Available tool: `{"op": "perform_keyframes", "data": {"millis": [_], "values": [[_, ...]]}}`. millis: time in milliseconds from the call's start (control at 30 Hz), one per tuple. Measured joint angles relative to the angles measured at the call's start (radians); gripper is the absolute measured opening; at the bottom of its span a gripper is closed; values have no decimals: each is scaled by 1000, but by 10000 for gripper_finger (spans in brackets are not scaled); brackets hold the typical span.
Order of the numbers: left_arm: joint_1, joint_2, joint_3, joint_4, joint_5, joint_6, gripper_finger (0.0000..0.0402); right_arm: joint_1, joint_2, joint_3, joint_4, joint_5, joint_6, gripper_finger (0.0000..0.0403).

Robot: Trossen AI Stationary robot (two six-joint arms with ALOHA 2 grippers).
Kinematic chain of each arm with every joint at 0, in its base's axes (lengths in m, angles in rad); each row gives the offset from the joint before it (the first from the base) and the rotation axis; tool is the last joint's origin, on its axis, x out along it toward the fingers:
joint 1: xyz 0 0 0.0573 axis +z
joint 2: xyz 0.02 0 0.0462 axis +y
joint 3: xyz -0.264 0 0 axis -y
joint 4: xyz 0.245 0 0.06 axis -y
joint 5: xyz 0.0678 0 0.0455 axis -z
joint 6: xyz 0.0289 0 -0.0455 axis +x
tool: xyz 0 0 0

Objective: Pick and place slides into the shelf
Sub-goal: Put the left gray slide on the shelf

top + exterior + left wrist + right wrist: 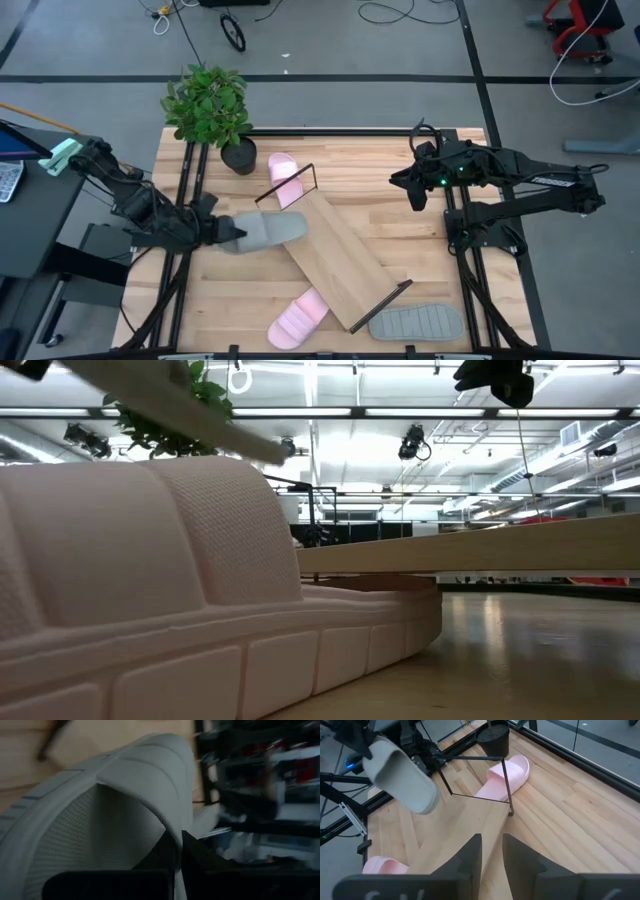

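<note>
From above, the shelf (338,255) lies slantwise across the middle of the worktop (420,240), a dark wire frame (290,185) at each end. The left hand (222,232) is clamped tight on the strap of a grey slide (268,229), whose heel reaches over the shelf's upper end. One pink slide (285,178) lies just beyond that end, partly behind its wire frame and near a potted plant (212,112); a second pink slide (299,320) lies beside the shelf's long edge, and a second grey slide (417,323) lies sole-up just past the shelf's lower end. The right hand (414,188) hangs well apart from the shelf on its far side. In the low view a pink slide (170,610) fills the near ground, with the shelf (470,550) behind it. The left wrist view shows the ribbed strap of the grey slide (125,805) pinched between dark fingers (170,855). In the right wrist view the right hand (491,854) has its fingers a little apart and holds nothing, poised to the right of the shelf (465,827); beyond it the grey slide (400,772) hangs in the air over the shelf, and the pink slide (505,777) lies at the wire frame.
</note>
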Motion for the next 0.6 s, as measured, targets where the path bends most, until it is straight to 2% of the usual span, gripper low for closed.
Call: {"op": "perform_keyframes", "data": {"millis": [133,267,600], "values": [[-9,116,34,177,-125,20,12,0,-7,0,0,0,-11,82],[-11,274,95,259,-240,-16,12,0,-16,0,-14,-5,-39,82],[30,722,373,314,-272,-185,12,0,-38,0,-27,30,-126,82]]}}
